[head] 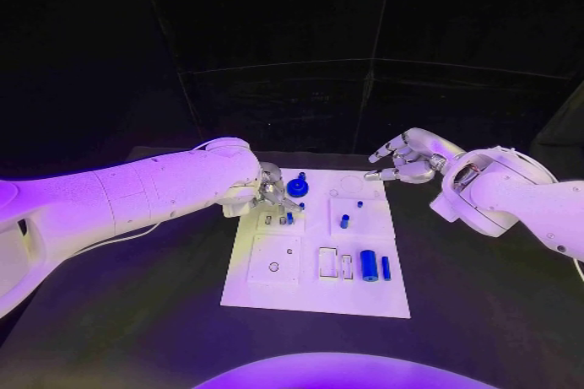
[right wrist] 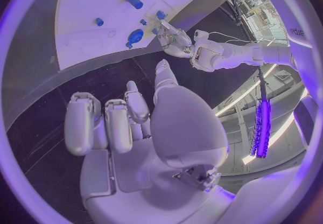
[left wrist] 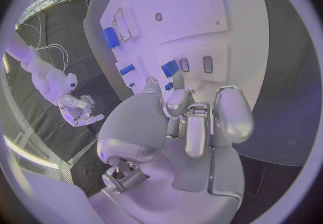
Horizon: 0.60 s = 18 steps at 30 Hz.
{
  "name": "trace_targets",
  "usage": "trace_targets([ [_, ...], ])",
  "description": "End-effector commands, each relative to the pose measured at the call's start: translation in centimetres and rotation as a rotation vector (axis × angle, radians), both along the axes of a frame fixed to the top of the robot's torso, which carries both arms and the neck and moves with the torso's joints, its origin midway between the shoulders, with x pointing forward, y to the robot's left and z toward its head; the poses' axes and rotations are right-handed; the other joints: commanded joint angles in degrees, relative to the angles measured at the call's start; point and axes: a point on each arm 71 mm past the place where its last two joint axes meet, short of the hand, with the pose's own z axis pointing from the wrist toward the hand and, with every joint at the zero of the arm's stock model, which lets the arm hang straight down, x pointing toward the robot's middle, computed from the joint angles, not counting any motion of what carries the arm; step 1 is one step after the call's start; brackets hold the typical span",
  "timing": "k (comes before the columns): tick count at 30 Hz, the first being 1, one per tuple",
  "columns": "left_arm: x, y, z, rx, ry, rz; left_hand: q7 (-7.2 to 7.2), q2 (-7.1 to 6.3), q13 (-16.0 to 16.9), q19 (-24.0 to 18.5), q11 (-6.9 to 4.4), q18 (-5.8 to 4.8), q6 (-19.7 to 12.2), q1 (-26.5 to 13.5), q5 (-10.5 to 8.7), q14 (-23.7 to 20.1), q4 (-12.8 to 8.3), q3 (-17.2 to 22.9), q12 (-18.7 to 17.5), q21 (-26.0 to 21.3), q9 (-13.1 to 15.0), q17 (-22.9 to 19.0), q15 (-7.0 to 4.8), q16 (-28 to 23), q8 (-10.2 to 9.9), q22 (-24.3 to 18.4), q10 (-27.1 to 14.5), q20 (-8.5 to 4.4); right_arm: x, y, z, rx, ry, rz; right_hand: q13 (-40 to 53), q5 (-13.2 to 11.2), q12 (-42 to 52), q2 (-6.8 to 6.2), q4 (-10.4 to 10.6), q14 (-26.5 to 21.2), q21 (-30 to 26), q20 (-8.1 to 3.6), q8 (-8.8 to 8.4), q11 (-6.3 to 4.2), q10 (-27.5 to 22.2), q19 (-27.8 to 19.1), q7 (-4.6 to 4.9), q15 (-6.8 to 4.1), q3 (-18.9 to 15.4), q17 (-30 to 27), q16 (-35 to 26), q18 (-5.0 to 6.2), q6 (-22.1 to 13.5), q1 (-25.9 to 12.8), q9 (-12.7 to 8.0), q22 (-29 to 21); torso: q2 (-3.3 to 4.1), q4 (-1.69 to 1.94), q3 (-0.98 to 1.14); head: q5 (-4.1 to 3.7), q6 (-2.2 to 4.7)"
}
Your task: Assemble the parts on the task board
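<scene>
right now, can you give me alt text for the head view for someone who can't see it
A white task board lies on a black table with small blue parts on it. The left robot hand is over the board's far left area, and the right robot hand is beyond its far right corner, holding nothing.

task board (head: 365, 296) partly hidden by left robot hand (head: 270, 197)

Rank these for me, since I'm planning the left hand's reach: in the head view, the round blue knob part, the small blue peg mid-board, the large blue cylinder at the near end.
From the left hand:
1. Round blue knob part, beside the fingers, far end.
2. Small blue peg, mid-board.
3. Large blue cylinder, near end of the white task board.
</scene>
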Motion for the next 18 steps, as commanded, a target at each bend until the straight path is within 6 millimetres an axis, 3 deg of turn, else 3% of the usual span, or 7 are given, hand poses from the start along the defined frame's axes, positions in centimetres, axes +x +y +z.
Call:
trace_targets([
  [1, -0.06, -0.21, -0.04, 0.023, 0.020, -0.023, -0.03, 0.59, 0.0, 1.2, -0.11, -1.02, -0.7, 0.7, 0.00, 6.1, -0.4, 0.0, 0.2, 0.3, 0.4, 15.1, -0.25, 0.2, 0.5, 0.1, 0.3, -0.32, 0.05, 0.14, 0.10, 0.000, 0.001, 0.001, -0.2, 0.2, -0.4, -0.28, 0.3, 3.0, -0.2, -0.06, -0.06, 0.06, -0.5, -0.5, 0.04, -0.38, 0.0, 1.7, -0.4, 0.19, -0.3, -0.2, -0.1, -0.1, 0.06, 0.00, 0.04, 0.48, -0.14],
  [11, 0.04, -0.53, -0.17, 0.029, 0.027, -0.030, -0.03, 0.80, 0.1, 1.1, -0.10, -1.02, -1.0, 1.5, 0.01, 6.1, -0.8, 0.2, 0.3, 0.4, 0.7, 15.1, -0.24, 0.2, 0.8, 0.2, 0.3, -0.30, 0.16, 0.01, 0.12, 0.002, -0.004, -0.012, -2.0, 1.5, -2.0, -0.53, 1.4, 2.9, -0.6, 0.03, -0.15, 0.18, -1.9, -0.7, 0.17, -0.28, -0.3, 1.5, -0.6, 0.29, -0.8, 0.4, 0.0, -0.7, 0.04, -0.03, 0.07, 0.68, -0.36],
  [18, 0.04, -0.59, -0.26, 0.034, 0.034, -0.035, -0.03, 0.86, 0.1, 1.1, -0.10, -1.01, -1.1, 1.6, 0.01, 6.1, -0.9, 0.2, 0.3, 0.4, 0.8, 15.1, -0.24, 0.2, 0.9, 0.2, 0.3, -0.30, 0.23, 0.15, 0.06, 0.000, -0.001, -0.012, -2.1, 1.6, -2.1, -0.53, 1.5, 2.9, -0.6, 0.03, -0.13, 0.18, -1.9, -0.7, 0.17, -0.27, -0.3, 1.4, -0.7, 0.29, -0.8, 0.5, 0.0, -0.7, 0.03, 0.06, 0.08, 0.32, -0.47],
])
